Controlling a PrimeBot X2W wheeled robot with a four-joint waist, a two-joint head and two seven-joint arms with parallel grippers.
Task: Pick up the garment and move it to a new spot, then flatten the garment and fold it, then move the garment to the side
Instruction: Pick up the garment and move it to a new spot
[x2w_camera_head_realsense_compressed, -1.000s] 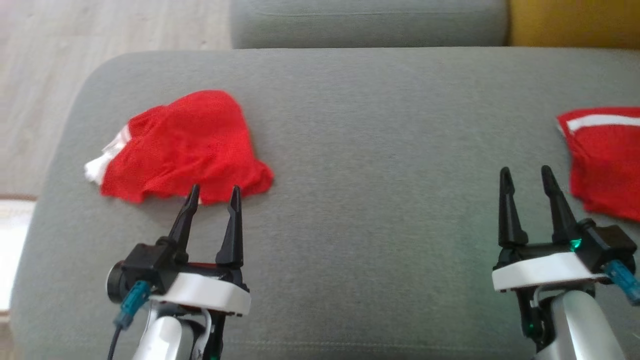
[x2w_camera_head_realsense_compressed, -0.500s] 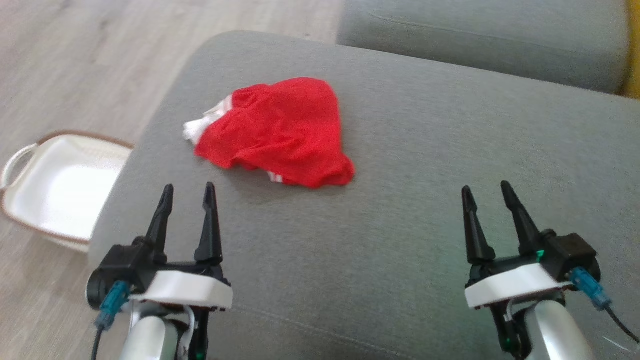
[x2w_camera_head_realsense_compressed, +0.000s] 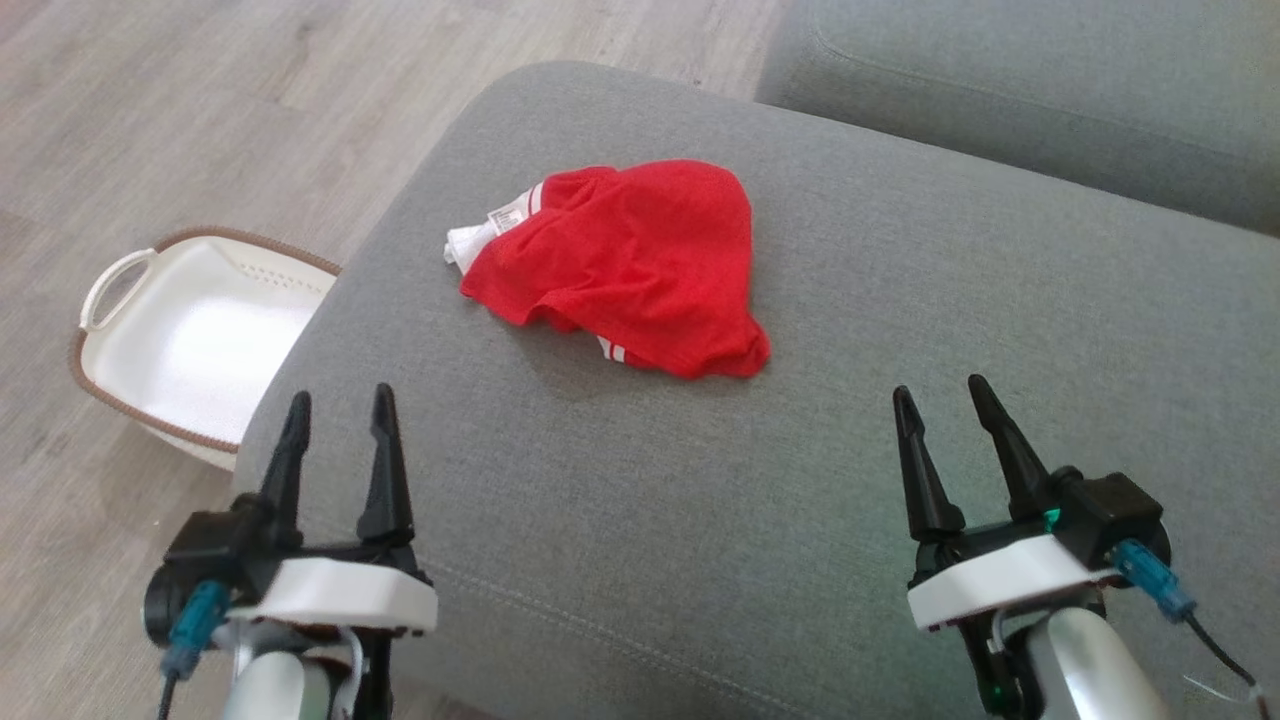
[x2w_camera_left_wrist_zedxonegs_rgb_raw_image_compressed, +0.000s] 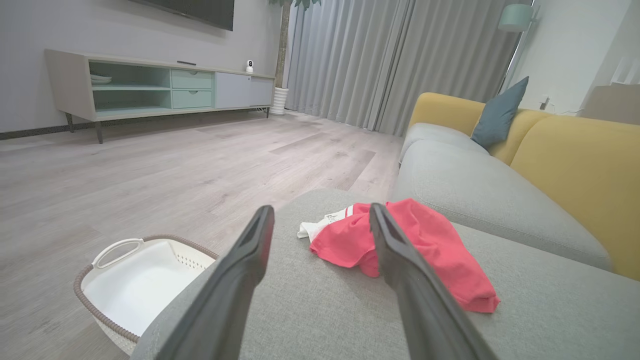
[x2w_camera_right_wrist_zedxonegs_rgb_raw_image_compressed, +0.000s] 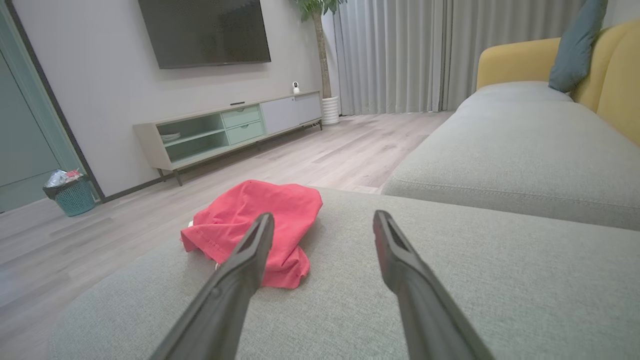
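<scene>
Both pairs of my fingers hang over the near edge of a grey sofa cushion (x2w_camera_head_realsense_compressed: 700, 560), and neither holds or touches anything. My left fingers (x2w_camera_head_realsense_compressed: 385, 465) stand spread wide with open air between the two dark tips, over the cushion's rounded corner. My right fingers (x2w_camera_head_realsense_compressed: 918, 475) are spread just as wide, well apart from the left pair.

The red garment (x2w_camera_head_realsense_compressed: 640, 265) lies crumpled on the cushion ahead of both pairs. It is ahead and to the right of my left fingers, and ahead and to the left of my right fingers, clear of all four tips. A white edge with a small label pokes out at the side of the heap farthest from my right fingers. A short run of white stripes shows at the hem nearest me. In my left wrist view the heap sits just past the tips, partly behind the right-hand finger. In my right wrist view it sits past the left-hand finger.

A white basket (x2w_camera_head_realsense_compressed: 112, 285) with a brown woven rim stands on the pale wood floor (x2w_camera_head_realsense_compressed: 200, 120), beside the cushion and to the left of my left fingers. A second grey seat (x2w_camera_head_realsense_compressed: 1050, 110) lies beyond the garment.
</scene>
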